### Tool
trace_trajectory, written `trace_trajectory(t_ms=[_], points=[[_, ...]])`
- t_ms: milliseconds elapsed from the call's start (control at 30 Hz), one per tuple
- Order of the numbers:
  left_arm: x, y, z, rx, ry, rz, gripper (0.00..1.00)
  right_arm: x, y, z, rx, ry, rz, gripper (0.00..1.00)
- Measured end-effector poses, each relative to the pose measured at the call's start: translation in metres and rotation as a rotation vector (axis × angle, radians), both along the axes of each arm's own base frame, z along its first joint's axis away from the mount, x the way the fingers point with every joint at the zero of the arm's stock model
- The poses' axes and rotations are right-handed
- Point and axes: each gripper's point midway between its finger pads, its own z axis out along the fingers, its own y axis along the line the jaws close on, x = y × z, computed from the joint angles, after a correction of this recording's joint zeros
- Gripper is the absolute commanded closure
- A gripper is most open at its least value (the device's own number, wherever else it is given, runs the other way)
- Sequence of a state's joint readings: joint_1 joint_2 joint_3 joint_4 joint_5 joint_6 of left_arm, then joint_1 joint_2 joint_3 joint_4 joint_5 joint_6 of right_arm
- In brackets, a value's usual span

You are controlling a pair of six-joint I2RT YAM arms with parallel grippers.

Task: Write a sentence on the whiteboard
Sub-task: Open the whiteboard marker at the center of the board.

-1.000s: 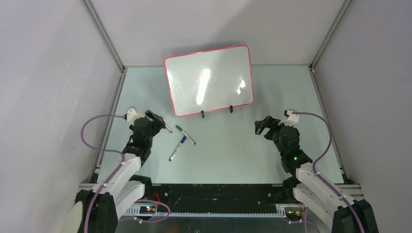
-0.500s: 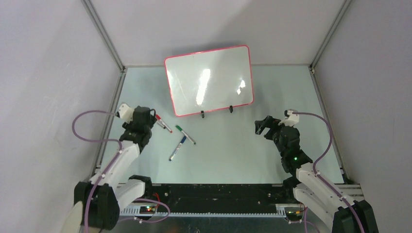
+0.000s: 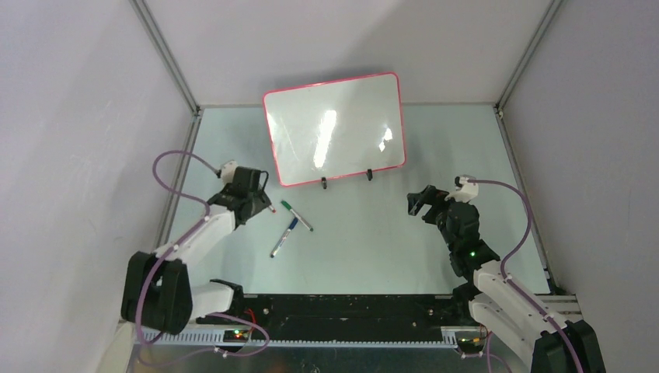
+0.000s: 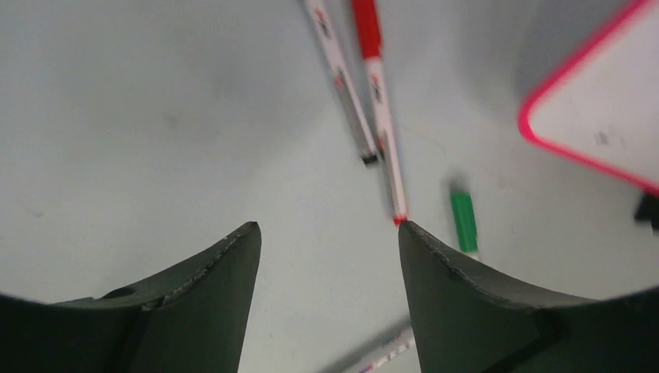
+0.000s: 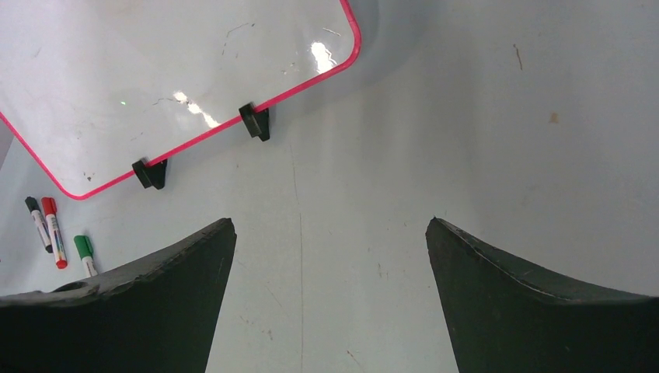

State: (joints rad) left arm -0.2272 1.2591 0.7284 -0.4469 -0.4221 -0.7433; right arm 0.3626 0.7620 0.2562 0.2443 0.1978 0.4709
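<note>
The whiteboard stands tilted on two black clip feet at the back centre of the table, and its face is blank, so no sentence is in view. It also fills the upper left of the right wrist view. My left gripper hovers open over bare table, its right fingertip close to the tip of a red marker. A black marker lies beside the red one. My right gripper is open and holds nothing, right of the board's feet.
A green marker and a blue marker lie on the table just right of the left gripper. Grey walls and metal frame posts enclose the table on three sides.
The left arm swung out to the left, then back right toward the markers, and its jaws narrowed slightly. The right arm, the board and the markers have not moved.
</note>
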Motion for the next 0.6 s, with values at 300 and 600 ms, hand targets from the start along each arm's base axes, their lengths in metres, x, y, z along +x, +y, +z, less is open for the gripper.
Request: trace_trajectory(t_ms=[300, 600], points=[[-0.053, -0.066, 0.002, -0.073, -0.096, -0.394, 0.21, 0.000, 0.001, 0.000, 0.001, 0.000, 0.004, 0.04], [-0.067, -0.096, -0.001, -0.078, -0.082, -0.552, 0.24, -0.001, 0.005, -0.002, 0.003, 0.008, 0.024, 0.05]])
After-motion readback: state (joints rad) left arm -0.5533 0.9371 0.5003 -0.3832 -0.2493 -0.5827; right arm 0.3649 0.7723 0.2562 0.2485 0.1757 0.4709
